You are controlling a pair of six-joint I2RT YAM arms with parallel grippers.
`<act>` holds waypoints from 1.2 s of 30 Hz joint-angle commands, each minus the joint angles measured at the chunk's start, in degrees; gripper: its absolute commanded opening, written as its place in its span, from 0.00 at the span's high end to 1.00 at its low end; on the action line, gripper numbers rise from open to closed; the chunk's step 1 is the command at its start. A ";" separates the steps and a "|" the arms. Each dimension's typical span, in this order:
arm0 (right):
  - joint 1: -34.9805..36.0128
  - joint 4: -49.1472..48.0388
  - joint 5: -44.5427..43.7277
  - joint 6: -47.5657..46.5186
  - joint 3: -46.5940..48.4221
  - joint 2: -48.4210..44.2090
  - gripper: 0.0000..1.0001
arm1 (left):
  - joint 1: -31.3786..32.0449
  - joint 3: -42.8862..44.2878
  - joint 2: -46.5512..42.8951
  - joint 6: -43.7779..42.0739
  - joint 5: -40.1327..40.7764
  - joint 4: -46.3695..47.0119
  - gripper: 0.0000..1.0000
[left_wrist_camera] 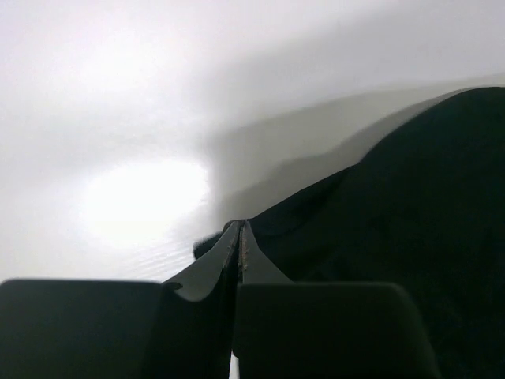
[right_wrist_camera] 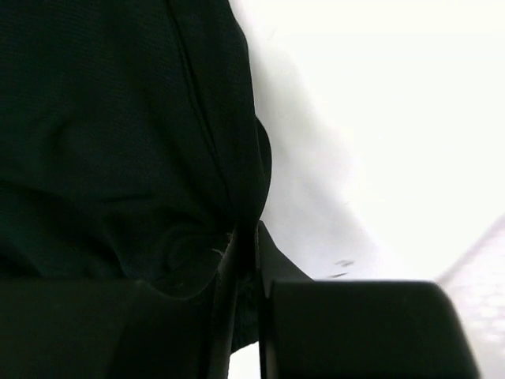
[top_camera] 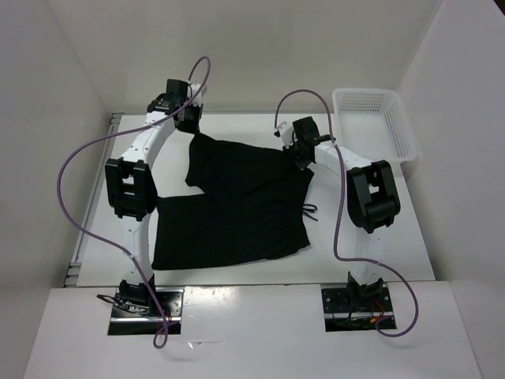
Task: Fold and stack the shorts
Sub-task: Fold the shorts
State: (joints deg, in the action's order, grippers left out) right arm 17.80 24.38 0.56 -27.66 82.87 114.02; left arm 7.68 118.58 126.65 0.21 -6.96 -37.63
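Currently left gripper [left_wrist_camera: 238,241] is clamped on the shorts [top_camera: 237,209] at their far-left corner, right gripper [right_wrist_camera: 246,237] pinching the far-right edge; white basket [top_camera: 404,134] stands apart.

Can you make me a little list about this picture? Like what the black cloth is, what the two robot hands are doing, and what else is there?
cloth: black shorts, lying on the table
left gripper: shut on the shorts' far left corner
right gripper: shut on the shorts' far right edge
drawstring: sticks out on the right side
basket: white mesh, far right corner, apart from the shorts
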 commanded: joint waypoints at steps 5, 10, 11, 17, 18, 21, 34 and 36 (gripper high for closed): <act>5.48 -4.61 -8.19 -6.61 2.92 -5.20 0.89 | -0.30 0.61 -7.99 -0.21 8.00 2.29 1.00; 6.72 -5.84 -10.05 -9.16 2.38 -9.60 0.92 | -0.83 -6.95 -14.67 -0.21 13.81 3.34 1.00; 6.72 -5.31 -10.05 -9.17 2.38 -10.12 0.92 | -0.83 -9.66 -16.85 -0.21 15.21 3.35 1.00; 7.25 -5.31 -11.19 -12.06 -1.30 -12.94 0.96 | -5.21 -14.08 -22.31 -0.21 16.89 3.35 1.00; 7.25 -5.31 -11.89 -12.07 -1.31 -13.46 0.99 | -6.53 -14.60 -22.32 -0.21 16.11 2.48 1.00; 7.25 -4.17 -10.59 -13.20 -1.84 -15.04 1.00 | -8.29 -15.13 -25.65 -0.21 14.17 -0.86 1.00; 8.65 1.03 -6.97 -17.52 -6.76 -22.96 1.00 | -11.54 -25.77 -42.63 -0.21 12.94 -5.89 1.00; 9.36 -2.57 -8.55 -17.52 -5.02 -20.86 1.00 | -11.55 -25.77 -39.84 -0.21 12.94 -1.76 1.00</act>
State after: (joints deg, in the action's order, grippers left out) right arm 26.44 24.77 -5.61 -43.92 77.23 93.14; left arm -2.63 94.39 83.83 0.21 4.97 -44.12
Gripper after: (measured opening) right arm 0.053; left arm 0.000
